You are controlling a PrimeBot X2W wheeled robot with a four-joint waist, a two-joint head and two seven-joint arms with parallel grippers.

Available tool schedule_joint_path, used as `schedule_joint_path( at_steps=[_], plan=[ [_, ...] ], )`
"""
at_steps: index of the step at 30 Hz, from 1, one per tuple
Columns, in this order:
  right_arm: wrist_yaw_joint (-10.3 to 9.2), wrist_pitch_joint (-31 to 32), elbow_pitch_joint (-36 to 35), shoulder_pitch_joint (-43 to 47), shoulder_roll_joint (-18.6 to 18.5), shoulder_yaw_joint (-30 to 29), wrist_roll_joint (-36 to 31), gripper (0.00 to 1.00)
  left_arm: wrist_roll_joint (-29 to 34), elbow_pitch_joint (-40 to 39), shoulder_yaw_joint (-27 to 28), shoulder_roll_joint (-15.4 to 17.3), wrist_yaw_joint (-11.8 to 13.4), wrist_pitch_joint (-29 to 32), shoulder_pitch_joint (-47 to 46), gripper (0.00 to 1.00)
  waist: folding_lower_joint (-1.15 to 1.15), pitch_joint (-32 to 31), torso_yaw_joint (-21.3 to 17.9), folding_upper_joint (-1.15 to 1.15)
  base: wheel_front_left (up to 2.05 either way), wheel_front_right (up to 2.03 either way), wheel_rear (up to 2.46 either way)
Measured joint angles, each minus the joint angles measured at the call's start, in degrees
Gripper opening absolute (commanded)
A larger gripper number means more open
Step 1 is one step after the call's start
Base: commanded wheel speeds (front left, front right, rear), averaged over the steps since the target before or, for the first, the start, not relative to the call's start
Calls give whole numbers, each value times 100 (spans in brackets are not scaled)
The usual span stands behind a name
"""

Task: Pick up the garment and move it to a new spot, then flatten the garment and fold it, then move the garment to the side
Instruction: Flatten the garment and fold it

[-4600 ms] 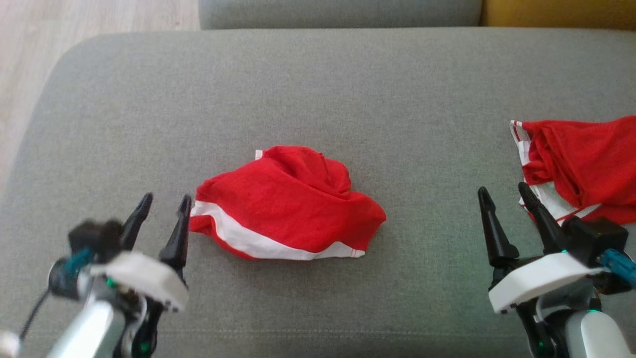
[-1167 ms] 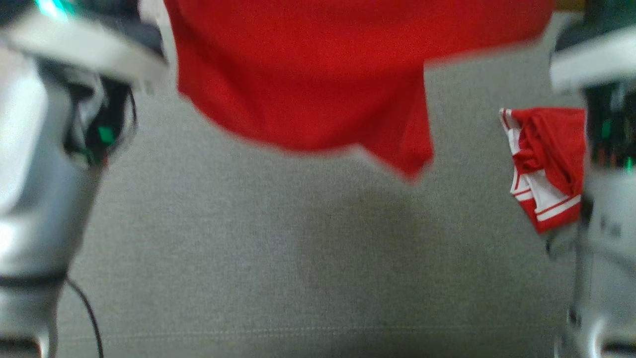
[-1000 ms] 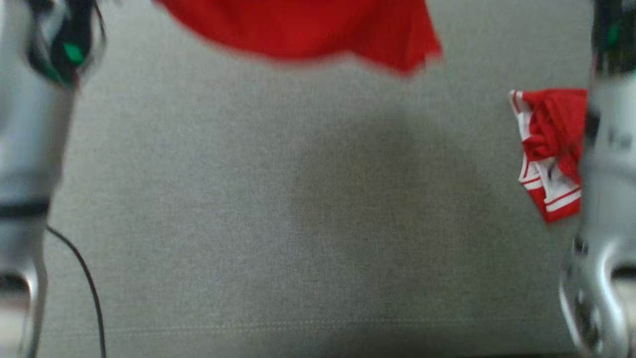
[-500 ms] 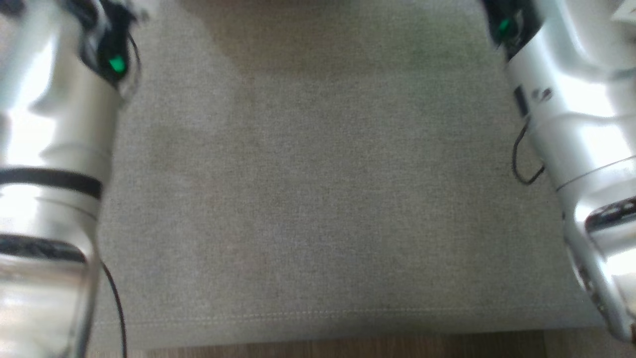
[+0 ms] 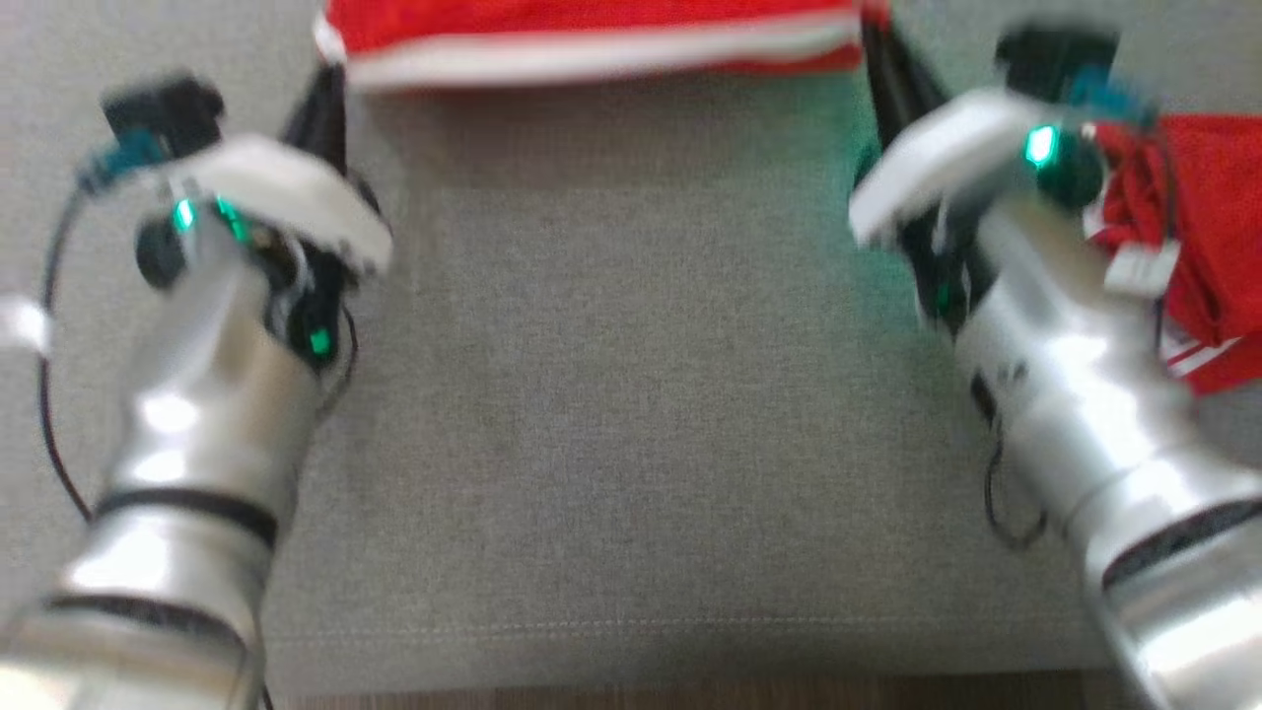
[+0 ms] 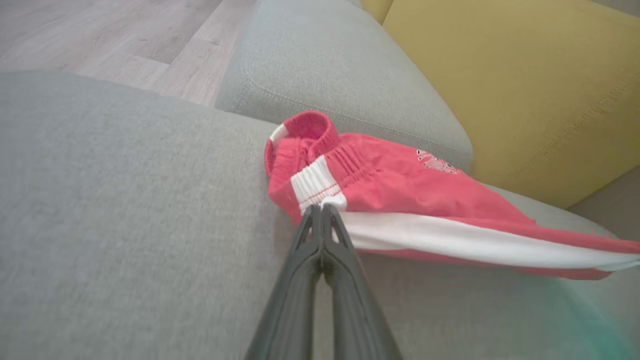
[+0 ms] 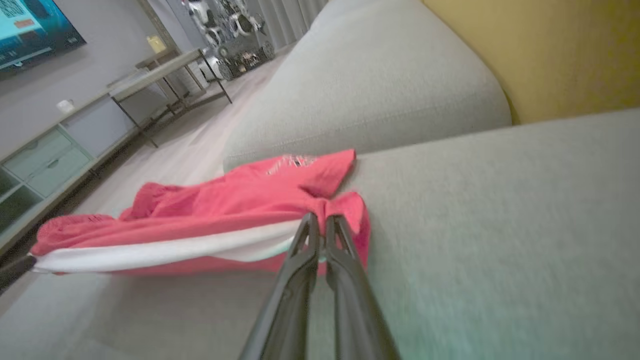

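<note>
Garment (image 5: 592, 44) stretches sideways across the far part of the cushion (image 5: 631, 394), its long axis running from hand to hand. The left hand (image 6: 322, 207) is clenched on the waistband corner and the right hand (image 7: 320, 218) on the opposite hem, so neither arm is nearer.

The left forearm (image 5: 197, 414) and right forearm (image 5: 1075, 394) are showing silver shells, black bands (image 5: 187, 505), white wrist covers (image 5: 286, 192), green lights (image 5: 1037, 146) and black cables (image 5: 47, 434).
</note>
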Motion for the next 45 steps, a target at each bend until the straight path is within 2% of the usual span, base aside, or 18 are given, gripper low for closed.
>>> schedule_joint_path(
  at_steps=[4, 6, 11, 19, 24, 30, 37, 45],
  plan=[
    [0, -115, 115, 738, 8, 42, -223, 0, 246, -536, 153, 3, 0, 0, 954, 0, 0, -252, 13, 0, 0, 0, 0],
    [0, -122, -5, 1139, 25, -165, -391, 0, 428, -876, 244, 4, 9, 2, 1496, 0, 0, -387, 13, 0, 0, 0, 0],
    [0, -124, -1061, 2218, 23, -1038, -1117, 0, 873, -2025, 504, 2, 152, 2, 2758, 0, 0, -738, -14, 0, 0, 0, 0],
    [1, -76, -2636, 4709, 113, -2037, -2621, 0, 1422, -3427, 583, 140, 335, 3, 4514, 0, 0, -1289, -14, 0, 0, 0, 0],
    [1, 697, -4286, 5837, 168, -2434, -3141, 0, 1426, -4164, 579, 216, 641, 83, 5387, 0, -1, -1555, -19, 0, 0, 0, 0],
    [2, 1650, -6061, 7128, 180, -2615, -3154, 0, 1408, -5043, 577, 272, 954, 416, 6141, 0, -1, -1723, 16, 0, 0, 0, 0],
    [2, 2150, -7051, 7519, 194, -2743, -3115, 0, 1349, -5694, 578, 358, 1117, 759, 6399, 0, -1, -1769, -12, 0, 0, 0, 0],
    [2, 2341, -7140, 7123, 198, -2940, -3099, 0, 1183, -5905, 552, 412, 1107, 1217, 6133, 0, 0, -1640, 46, 0, 0, 0, 0]
  ],
)
